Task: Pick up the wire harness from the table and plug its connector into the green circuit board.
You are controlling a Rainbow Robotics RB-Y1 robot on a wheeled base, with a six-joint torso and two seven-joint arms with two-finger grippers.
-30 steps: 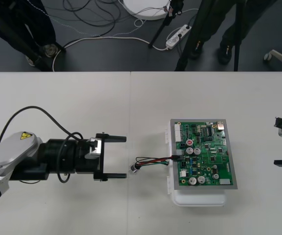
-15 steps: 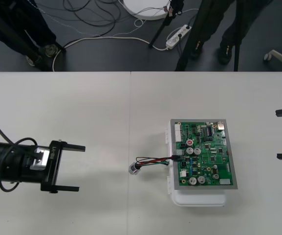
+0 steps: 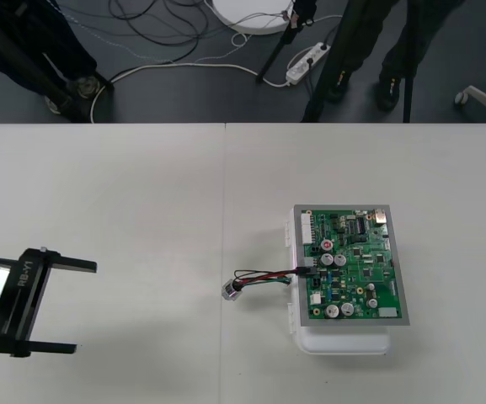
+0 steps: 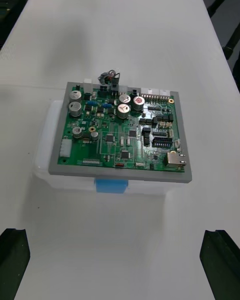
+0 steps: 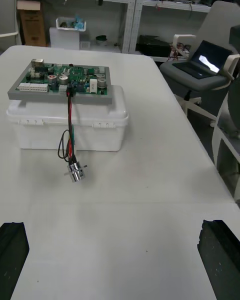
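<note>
Left tool (image 3: 84,306) spread and empty at the tabletop's (image 3: 141,185) left edge, right tool (image 4: 117,232) spread too. Looks like the wire harness (image 3: 264,276) plug (image 3: 307,267) is seated in the green circuit board (image 3: 356,265), socket (image 3: 231,291) hanging above the tabletop beside it: job done, I'd say.

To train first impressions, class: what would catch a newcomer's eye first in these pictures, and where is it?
The green circuit board on its white base stands right of the table's centre. The wire harness trails from its plug at the board's edge to the metal socket hanging above the table. The left gripper stands at the table's left, fingers open.
</note>
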